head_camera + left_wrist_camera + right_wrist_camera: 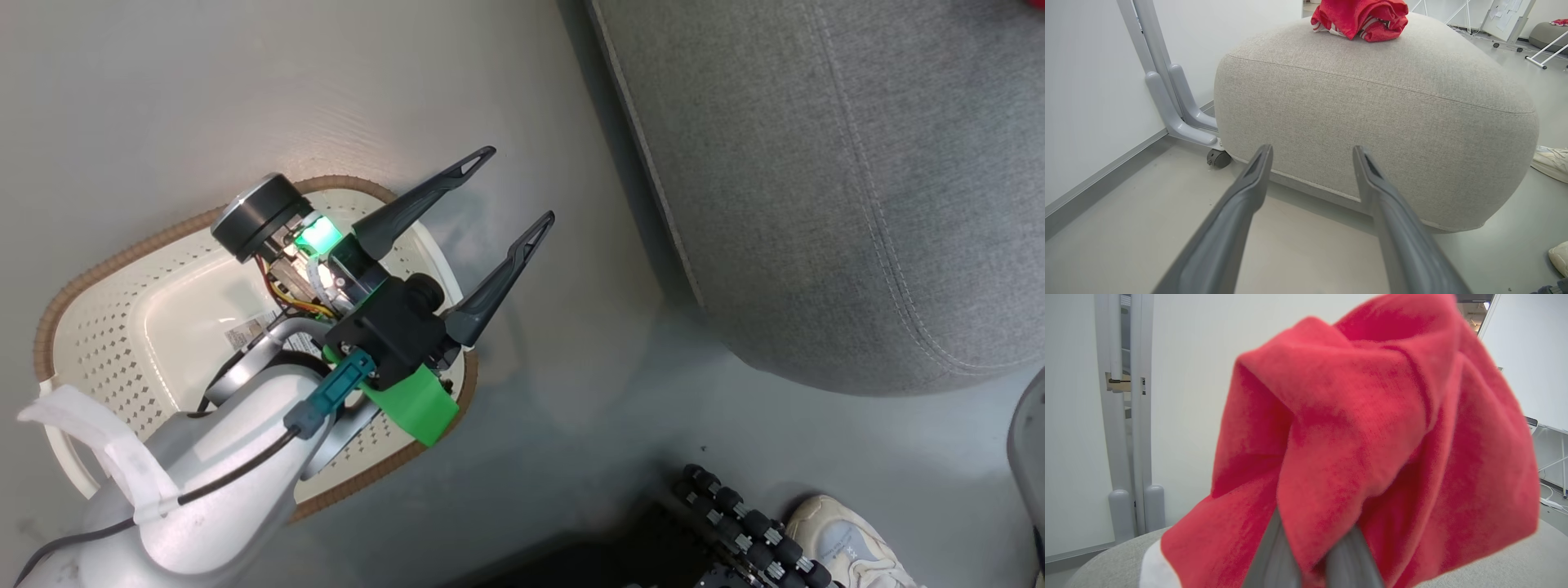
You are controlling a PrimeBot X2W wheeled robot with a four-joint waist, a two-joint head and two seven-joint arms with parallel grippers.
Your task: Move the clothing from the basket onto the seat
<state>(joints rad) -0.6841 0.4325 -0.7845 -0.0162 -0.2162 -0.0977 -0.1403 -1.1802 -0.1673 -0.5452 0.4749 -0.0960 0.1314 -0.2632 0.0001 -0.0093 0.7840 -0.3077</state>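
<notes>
The cream perforated basket (98, 327) with a brown rim stands on the floor at the left; its bare bottom shows a sticker. My left gripper (516, 184) hangs open over its right end, with nothing between its fingers (1249, 188). It points at the grey seat (841, 188). One red striped piece of clothing (1359, 18) lies bunched on top of the seat (1372, 106). My right gripper (1310, 555) is shut on a second red piece of clothing (1372, 428) with a white band (1153, 571). It hangs just over the seat (1106, 563).
A grey partition post (1175, 106) on a caster (1218, 158) stands left of the seat against a white wall. A person's pale shoe (849, 547) and my base's black rollers (735, 523) are at the lower right. Open floor lies between basket and seat.
</notes>
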